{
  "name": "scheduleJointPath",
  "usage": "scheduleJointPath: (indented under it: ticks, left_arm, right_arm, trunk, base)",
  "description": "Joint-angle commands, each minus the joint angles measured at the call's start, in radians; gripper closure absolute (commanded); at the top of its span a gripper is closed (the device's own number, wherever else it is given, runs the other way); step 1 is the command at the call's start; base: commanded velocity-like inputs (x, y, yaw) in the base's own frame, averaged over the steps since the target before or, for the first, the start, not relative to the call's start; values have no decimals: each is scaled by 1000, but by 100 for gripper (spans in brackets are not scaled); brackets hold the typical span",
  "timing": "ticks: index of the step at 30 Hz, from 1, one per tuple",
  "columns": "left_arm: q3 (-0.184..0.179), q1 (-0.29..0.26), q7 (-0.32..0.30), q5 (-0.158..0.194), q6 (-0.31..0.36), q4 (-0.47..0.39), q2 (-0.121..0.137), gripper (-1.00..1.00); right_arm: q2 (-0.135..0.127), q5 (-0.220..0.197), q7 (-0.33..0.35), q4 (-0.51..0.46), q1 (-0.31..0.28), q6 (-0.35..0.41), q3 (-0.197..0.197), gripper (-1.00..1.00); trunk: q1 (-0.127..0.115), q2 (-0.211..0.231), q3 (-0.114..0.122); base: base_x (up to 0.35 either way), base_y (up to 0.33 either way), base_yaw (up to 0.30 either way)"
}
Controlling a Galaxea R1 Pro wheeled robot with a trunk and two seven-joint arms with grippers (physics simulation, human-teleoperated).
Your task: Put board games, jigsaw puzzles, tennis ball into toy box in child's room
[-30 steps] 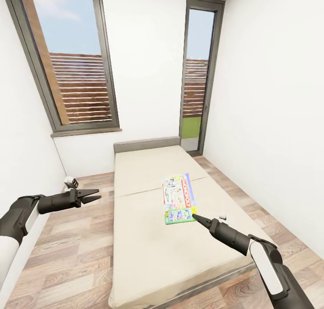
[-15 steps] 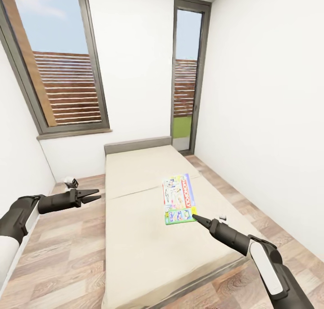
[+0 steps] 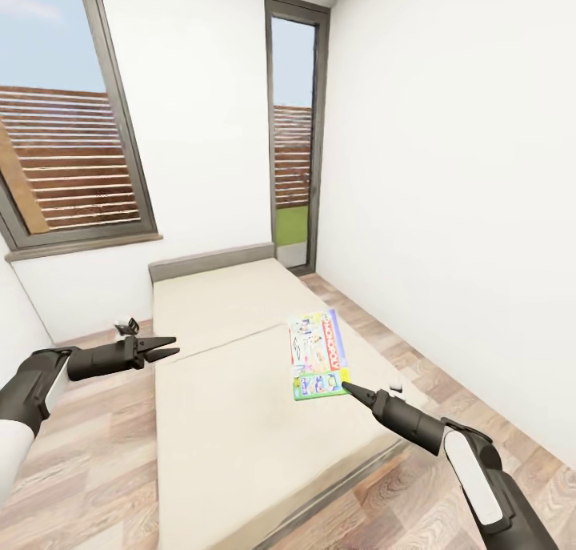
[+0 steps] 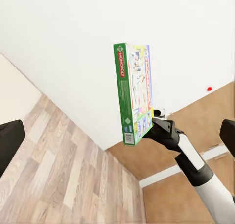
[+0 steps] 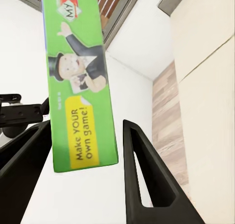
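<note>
Clearly held aloft, the board game (image 3: 318, 353) is a thin flat box with a pale multicoloured cover, red lettering along one long side and a green edge; the right gripper (image 3: 346, 387) pinches its near corner above the bed (image 3: 240, 390). From the left wrist its green spine shows (image 4: 133, 99). The right wrist view shows a top-hatted cartoon man and "Make YOUR own game!" on green (image 5: 81, 82). The left gripper (image 3: 170, 347) hangs empty over the wood floor (image 3: 88, 446), jaws parted.
</note>
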Motion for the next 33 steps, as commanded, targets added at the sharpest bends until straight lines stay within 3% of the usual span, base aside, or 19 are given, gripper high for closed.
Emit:
scheduleJointPath:
  ticks: [1, 33]
  left_arm:
    - [0, 0, -4, 0, 10, 0, 0, -100]
    - [0, 0, -4, 0, 8, 0, 0, -100]
  right_arm:
    - [0, -7, 2, 0, -1, 7, -1, 100]
    - [0, -7, 2, 0, -1, 7, -1, 100]
  trunk:
    - [1, -2, -2]
    - [1, -2, -2]
  base:
    - [0, 0, -276]
    - [0, 0, -276]
